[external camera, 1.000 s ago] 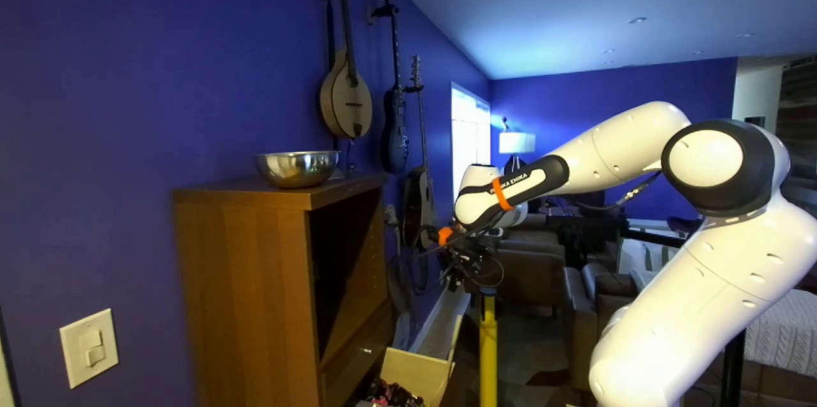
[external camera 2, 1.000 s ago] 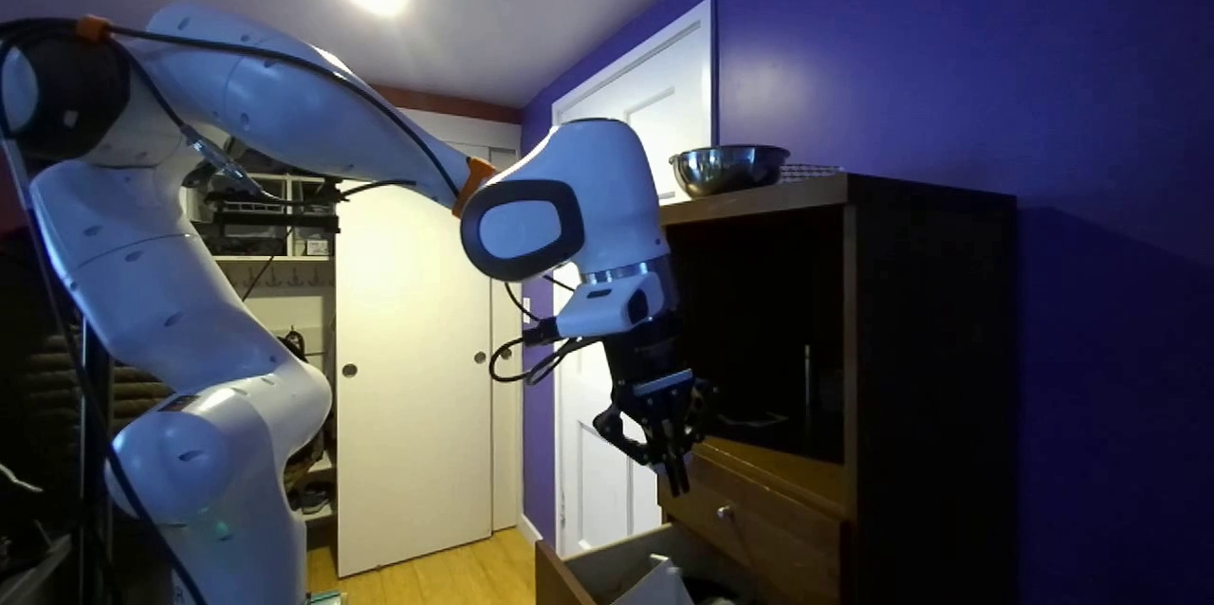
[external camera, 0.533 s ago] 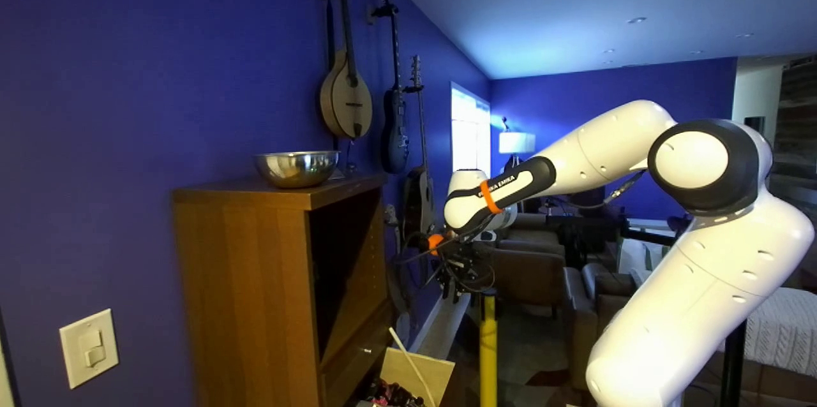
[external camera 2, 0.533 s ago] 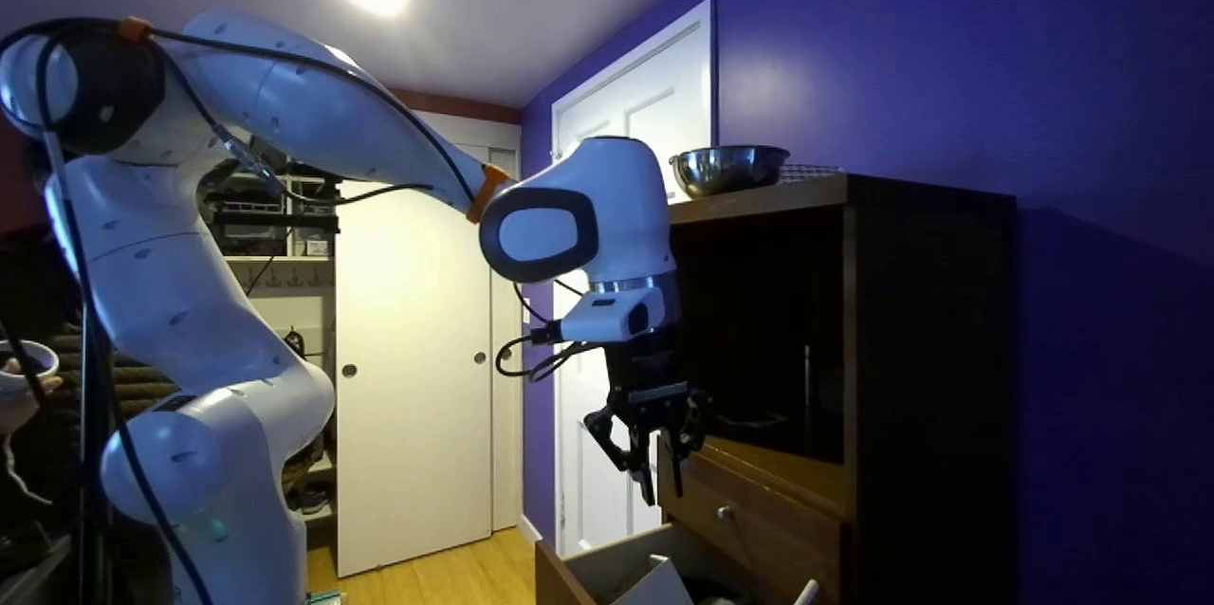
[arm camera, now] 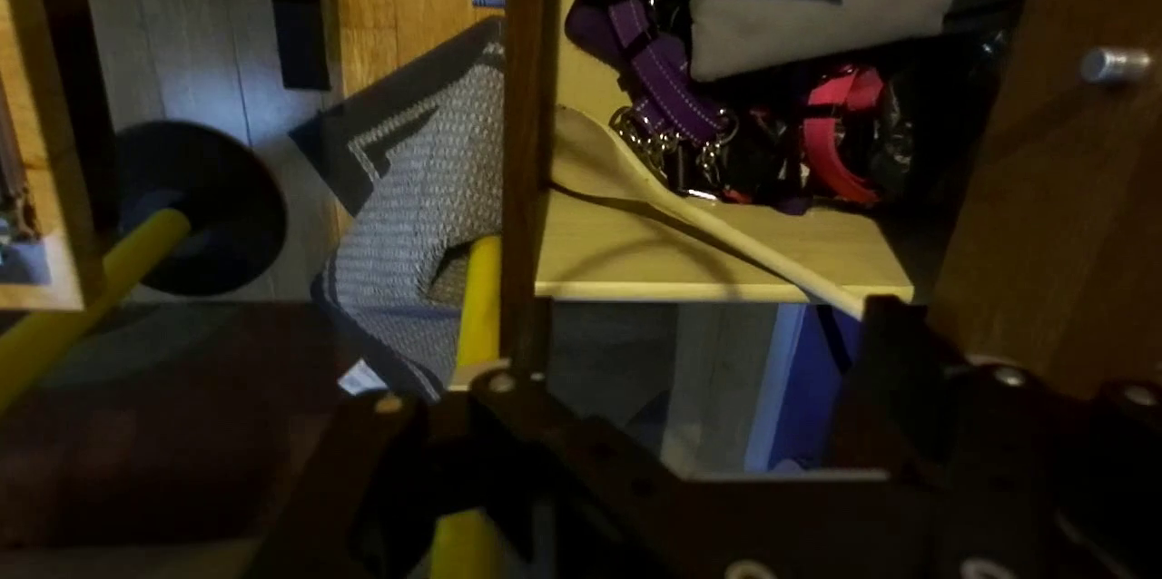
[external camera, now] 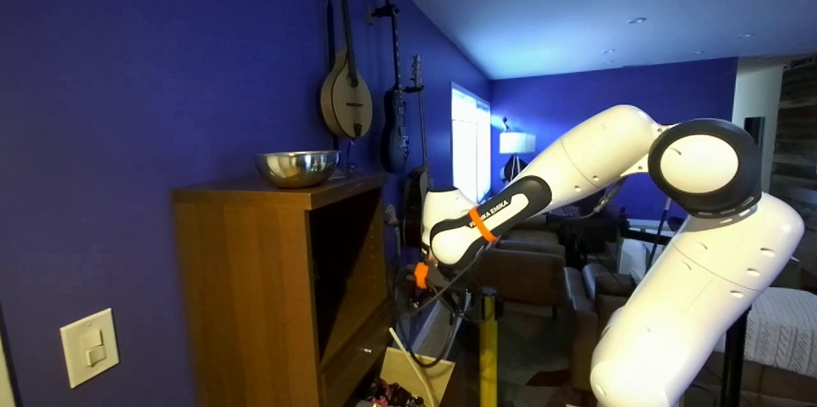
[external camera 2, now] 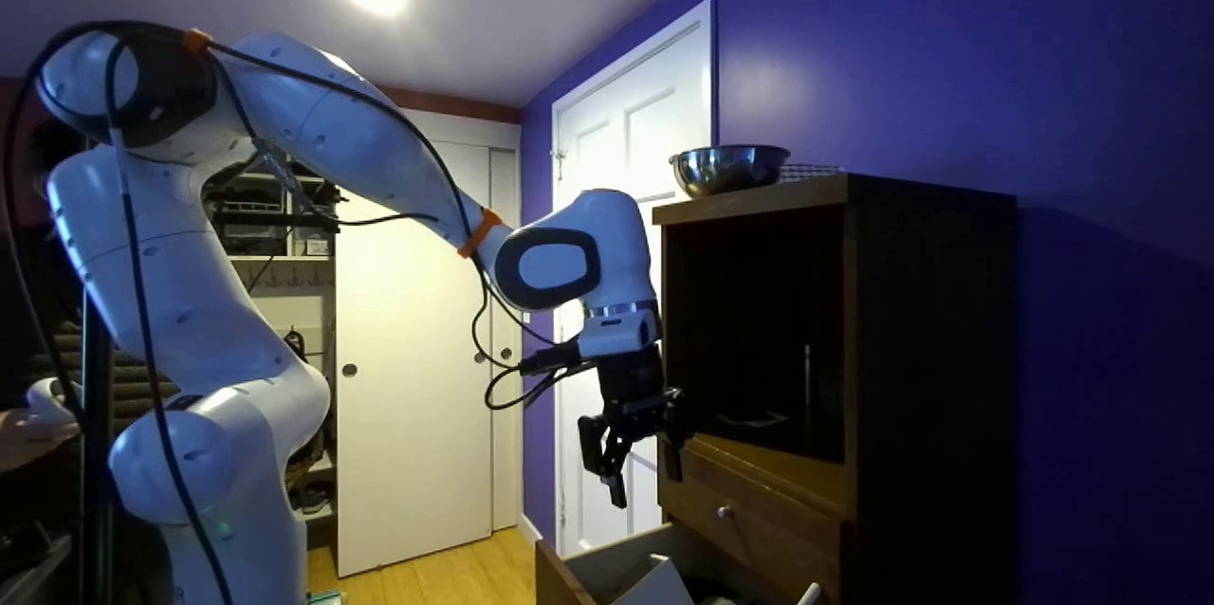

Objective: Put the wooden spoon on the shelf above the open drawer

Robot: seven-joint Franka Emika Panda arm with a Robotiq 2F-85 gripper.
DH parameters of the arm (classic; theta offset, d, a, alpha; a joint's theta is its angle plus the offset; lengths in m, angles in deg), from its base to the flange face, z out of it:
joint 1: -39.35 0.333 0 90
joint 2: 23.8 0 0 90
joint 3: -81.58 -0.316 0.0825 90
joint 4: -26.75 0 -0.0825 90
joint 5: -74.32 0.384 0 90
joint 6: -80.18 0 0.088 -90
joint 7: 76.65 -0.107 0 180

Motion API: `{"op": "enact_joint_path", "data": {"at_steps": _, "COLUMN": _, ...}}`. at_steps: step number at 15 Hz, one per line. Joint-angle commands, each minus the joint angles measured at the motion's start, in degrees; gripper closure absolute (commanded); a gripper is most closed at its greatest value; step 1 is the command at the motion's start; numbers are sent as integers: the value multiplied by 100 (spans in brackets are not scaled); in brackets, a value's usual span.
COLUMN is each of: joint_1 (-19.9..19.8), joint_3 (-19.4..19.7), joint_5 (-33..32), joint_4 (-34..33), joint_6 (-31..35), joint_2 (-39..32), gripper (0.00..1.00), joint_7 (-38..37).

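The wooden spoon (arm camera: 699, 214) lies tilted in the open drawer (arm camera: 617, 261). Its bowl rests toward the drawer's front, and its handle slants over the pale side edge until my right-hand finger hides the end. An exterior view shows the spoon's handle (external camera: 408, 356) leaning toward the cabinet. My gripper (external camera 2: 645, 482) hangs above the drawer, pointing down with its fingers spread and nothing gripped between them. In the wrist view the handle's end passes behind a dark finger (arm camera: 894, 352). The shelf (external camera 2: 797, 463) is the board at the bottom of the dark recess, above the drawers.
A shut drawer with a knob (external camera 2: 726, 512) lies between shelf and open drawer. Purple straps (arm camera: 667, 75), a red strap (arm camera: 840, 143) and a grey pouch (arm camera: 817, 12) fill the drawer. A metal bowl (external camera 2: 728, 169) tops the cabinet. A yellow post (external camera: 488, 349) stands nearby.
The gripper has gone from shut to open while the wrist sank. The spoon, which stood steeply at the drawer's far corner, has tipped over toward the cabinet and now rests there.
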Motion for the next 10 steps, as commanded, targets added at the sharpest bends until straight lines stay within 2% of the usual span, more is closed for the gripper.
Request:
{"op": "enact_joint_path", "data": {"at_steps": 1, "joint_1": -2, "joint_3": -68, "joint_5": -168, "joint_4": 15, "joint_6": 119, "joint_2": -88, "gripper": 7, "joint_7": -15}}
{"op": "enact_joint_path", "data": {"at_steps": 2, "joint_1": -1, "joint_3": -98, "joint_5": -249, "joint_4": 19, "joint_6": 194, "joint_2": -164, "gripper": 1, "joint_7": -18}}
{"op": "enact_joint_path", "data": {"at_steps": 4, "joint_1": -4, "joint_3": -100, "joint_5": -294, "joint_4": 18, "joint_6": 241, "joint_2": -237, "gripper": 0, "joint_7": -17}}
{"op": "enact_joint_path", "data": {"at_steps": 5, "joint_1": 43, "joint_3": -108, "joint_5": -401, "joint_4": -3, "joint_6": 111, "joint_2": -290, "gripper": 0, "joint_7": 227}}
{"op": "enact_joint_path", "data": {"at_steps": 6, "joint_1": 292, "joint_3": 68, "joint_5": -100, "joint_4": -24, "joint_6": 85, "joint_2": -370, "gripper": 0, "joint_7": 882}}
{"op": "enact_joint_path", "data": {"at_steps": 8, "joint_1": 283, "joint_3": 54, "joint_5": -295, "joint_4": -138, "joint_6": -4, "joint_2": -523, "gripper": 0, "joint_7": 1365}}
{"op": "enact_joint_path", "data": {"at_steps": 10, "joint_1": 150, "joint_3": -82, "joint_5": -802, "joint_4": -286, "joint_6": 68, "joint_2": -827, "gripper": 0, "joint_7": 1566}}
